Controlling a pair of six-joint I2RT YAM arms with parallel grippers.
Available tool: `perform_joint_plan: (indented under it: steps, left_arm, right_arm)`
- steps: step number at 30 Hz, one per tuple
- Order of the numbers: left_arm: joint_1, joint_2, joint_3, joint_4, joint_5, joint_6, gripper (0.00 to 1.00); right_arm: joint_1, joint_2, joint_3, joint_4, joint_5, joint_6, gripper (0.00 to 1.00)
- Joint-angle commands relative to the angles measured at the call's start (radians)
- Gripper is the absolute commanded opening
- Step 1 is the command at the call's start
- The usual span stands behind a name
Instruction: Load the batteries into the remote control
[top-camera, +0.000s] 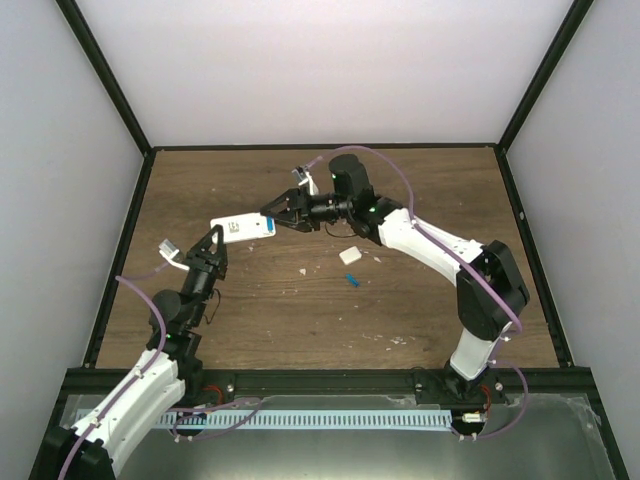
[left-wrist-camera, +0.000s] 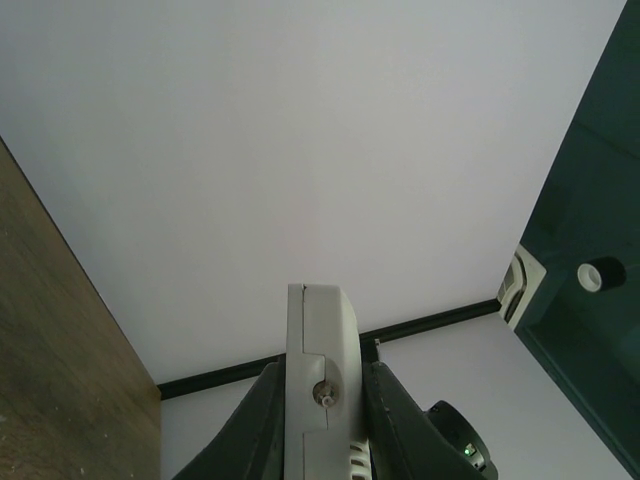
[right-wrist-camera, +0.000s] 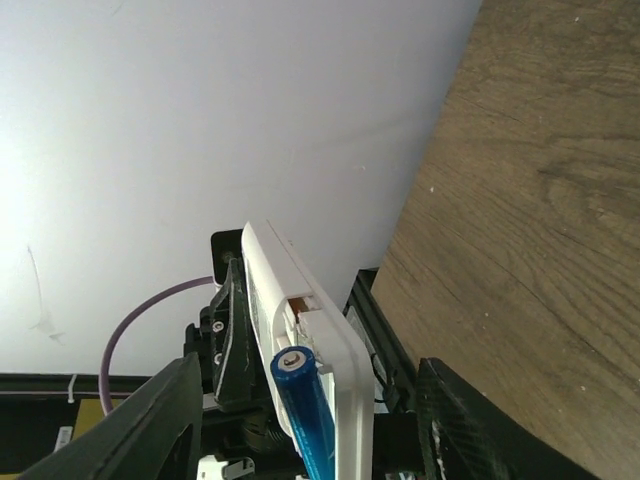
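Observation:
My left gripper (top-camera: 214, 243) is shut on the white remote control (top-camera: 240, 228) and holds it above the table, at the left of the middle. In the left wrist view the remote (left-wrist-camera: 320, 330) stands edge-on between both fingers. My right gripper (top-camera: 281, 213) is at the remote's right end with its jaws partly open. In the right wrist view a blue battery (right-wrist-camera: 305, 410) lies along the open compartment of the remote (right-wrist-camera: 300, 285), and neither finger touches it. The second blue battery (top-camera: 352, 281) lies on the table, right of the middle.
A small white block (top-camera: 349, 255) lies on the wooden table (top-camera: 420, 200) just beyond the loose battery. Pale specks (top-camera: 305, 270) lie near it. Black frame rails border the table, with white walls behind them.

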Motion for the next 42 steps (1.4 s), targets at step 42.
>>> perform_joint_plan:
  steps: [42]
  left_arm:
    - [-0.002, 0.009, -0.016, 0.128, 0.033, 0.055, 0.00]
  right_arm:
    - [-0.025, -0.048, -0.083, 0.333, -0.101, 0.280, 0.32]
